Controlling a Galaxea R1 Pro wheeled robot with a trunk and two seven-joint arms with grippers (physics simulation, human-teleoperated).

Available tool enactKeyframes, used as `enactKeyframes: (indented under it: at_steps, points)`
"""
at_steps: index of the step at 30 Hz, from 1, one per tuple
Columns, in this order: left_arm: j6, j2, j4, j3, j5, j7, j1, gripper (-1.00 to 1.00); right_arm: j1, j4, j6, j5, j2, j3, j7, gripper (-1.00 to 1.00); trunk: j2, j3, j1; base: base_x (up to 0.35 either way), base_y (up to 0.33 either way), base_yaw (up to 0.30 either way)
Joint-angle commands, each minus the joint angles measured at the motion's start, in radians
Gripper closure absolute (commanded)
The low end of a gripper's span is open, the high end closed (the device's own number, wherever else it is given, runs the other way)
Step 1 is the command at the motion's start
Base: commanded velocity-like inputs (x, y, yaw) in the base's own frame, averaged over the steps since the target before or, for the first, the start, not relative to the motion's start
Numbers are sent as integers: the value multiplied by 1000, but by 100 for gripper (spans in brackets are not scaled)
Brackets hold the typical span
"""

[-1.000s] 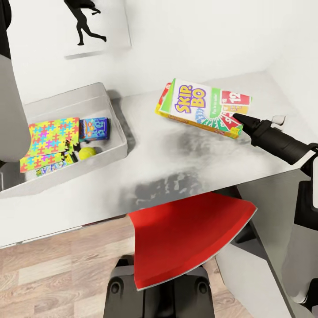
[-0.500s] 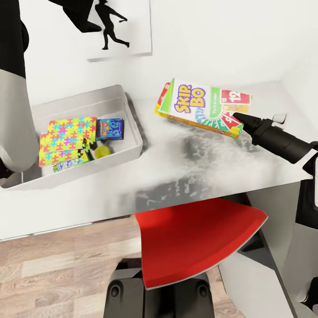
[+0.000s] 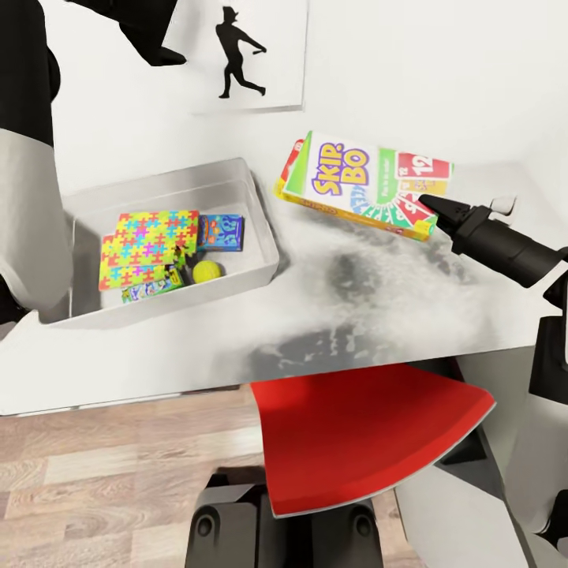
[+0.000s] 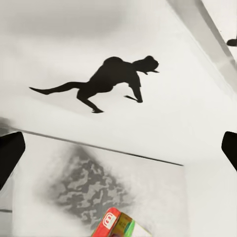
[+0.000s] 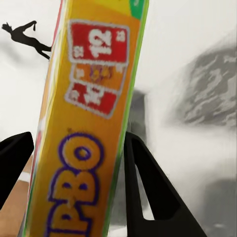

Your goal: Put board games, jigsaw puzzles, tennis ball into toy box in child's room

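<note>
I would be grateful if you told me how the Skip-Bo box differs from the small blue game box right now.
The Skip-Bo box is clamped in the right gripper and held above the table; the small blue game box lies inside the toy box. The Skip-Bo box looks clearly bigger, and it is mostly white, green and yellow rather than blue. Both are flat printed cardboard game boxes.

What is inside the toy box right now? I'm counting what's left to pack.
In the toy box: two jigsaw puzzles lying over another box, a small blue game box and the tennis ball. What lies beneath the puzzles is covered.
</note>
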Motion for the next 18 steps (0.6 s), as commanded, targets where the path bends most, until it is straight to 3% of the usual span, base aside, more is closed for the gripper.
enactKeyframes:
  at_steps: [1,18]
  points:
    - [1,2,-1,-2,6,8,3,-100,-3,0,4,6,1,0,10,100,-2,0,1,0,0,141]
    - [1,19,-37,-1,7,8,82,-100,-16,7,4,0,10,23,8,100,-2,26,1,0,0,141]
